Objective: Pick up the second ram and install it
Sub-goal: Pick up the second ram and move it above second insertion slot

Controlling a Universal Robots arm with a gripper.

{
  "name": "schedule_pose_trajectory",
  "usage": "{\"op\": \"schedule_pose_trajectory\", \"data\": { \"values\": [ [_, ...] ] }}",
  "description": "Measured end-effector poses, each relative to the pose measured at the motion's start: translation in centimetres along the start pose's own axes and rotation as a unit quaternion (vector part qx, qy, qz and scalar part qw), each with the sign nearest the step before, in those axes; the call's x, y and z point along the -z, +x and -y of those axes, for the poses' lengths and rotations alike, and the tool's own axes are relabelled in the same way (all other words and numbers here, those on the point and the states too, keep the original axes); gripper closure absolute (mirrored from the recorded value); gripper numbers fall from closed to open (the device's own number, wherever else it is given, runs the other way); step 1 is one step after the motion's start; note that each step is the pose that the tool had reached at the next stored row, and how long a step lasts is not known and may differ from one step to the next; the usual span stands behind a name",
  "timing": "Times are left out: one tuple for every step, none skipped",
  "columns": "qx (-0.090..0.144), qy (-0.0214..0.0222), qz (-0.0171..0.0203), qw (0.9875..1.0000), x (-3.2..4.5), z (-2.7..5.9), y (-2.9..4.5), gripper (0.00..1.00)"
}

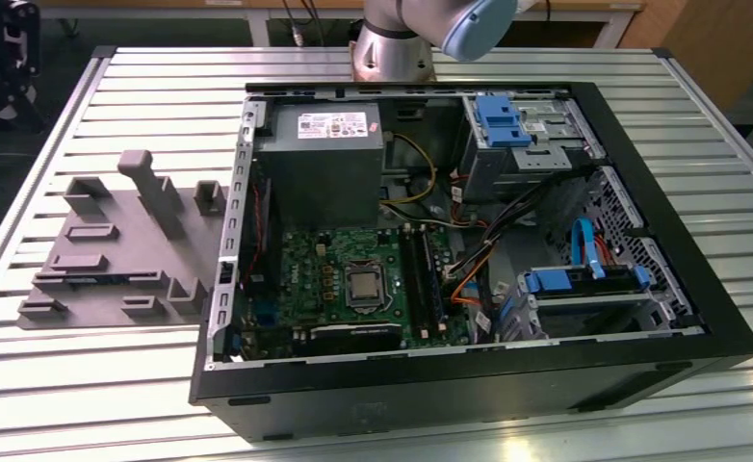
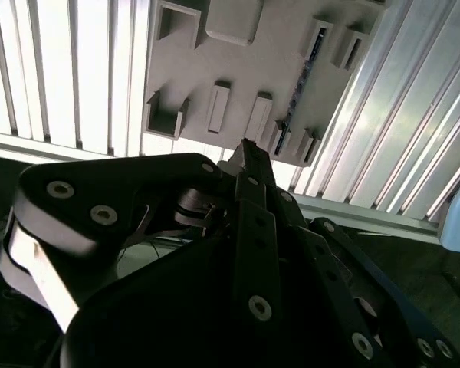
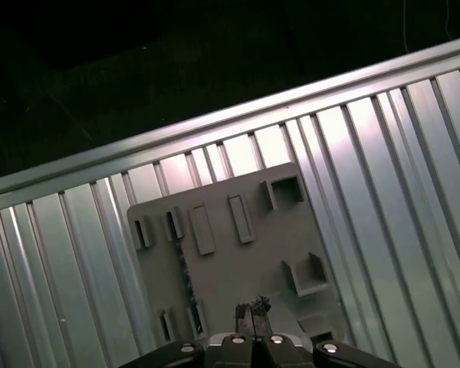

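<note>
My gripper (image 3: pixel 251 308) hangs over the grey holder (image 3: pixel 238 264), tips together and empty. The ram (image 1: pixel 94 279) sits in that holder, left-middle of the exterior view, lengthways across the frame, well below my tips.

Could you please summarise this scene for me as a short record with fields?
Workspace: slatted metal table carrying an open computer case
Fixture: grey holder on the table, at the exterior view's left of the case
Task item: second ram, standing on edge in a slot of the holder, not yet picked up
Arm tool: pincer, hovering above the holder, apart from the ram
Board: green motherboard lying inside the case
</note>
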State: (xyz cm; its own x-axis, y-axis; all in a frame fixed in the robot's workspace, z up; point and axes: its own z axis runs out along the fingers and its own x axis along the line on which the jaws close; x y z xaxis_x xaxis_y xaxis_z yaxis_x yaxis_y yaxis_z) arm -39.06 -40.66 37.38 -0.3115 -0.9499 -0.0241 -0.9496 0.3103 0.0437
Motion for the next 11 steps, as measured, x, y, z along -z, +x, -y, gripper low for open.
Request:
{"op": "schedule_pose_trajectory", "data": {
  "values": [
    [0.004,-0.0001,-0.0002,1.0000,-0.02,-0.01,0.02,0.89],
    [0.010,-0.0002,-0.0004,0.9999,-0.05,-0.01,0.02,0.89],
    [0.019,-0.0005,-0.0009,0.9998,-0.09,0.00,0.03,0.89],
    [0.028,-0.0007,-0.0012,0.9996,-0.15,0.00,0.04,0.89],
    [0.037,-0.0009,-0.0016,0.9993,-0.22,0.00,0.04,0.89],
    [0.047,-0.0011,-0.0020,0.9989,-0.28,0.01,0.04,0.89],
    [0.056,-0.0013,-0.0024,0.9984,-0.35,0.01,0.04,0.89],
    [0.065,-0.0016,-0.0028,0.9979,-0.42,0.02,0.05,0.89],
    [0.073,-0.0019,-0.0032,0.9973,-0.48,0.02,0.05,0.89],
    [0.080,-0.0022,-0.0036,0.9968,-0.56,0.02,0.06,0.89],
    [0.084,-0.0025,-0.0037,0.9964,-0.64,-0.01,0.07,0.89]
  ]
}}
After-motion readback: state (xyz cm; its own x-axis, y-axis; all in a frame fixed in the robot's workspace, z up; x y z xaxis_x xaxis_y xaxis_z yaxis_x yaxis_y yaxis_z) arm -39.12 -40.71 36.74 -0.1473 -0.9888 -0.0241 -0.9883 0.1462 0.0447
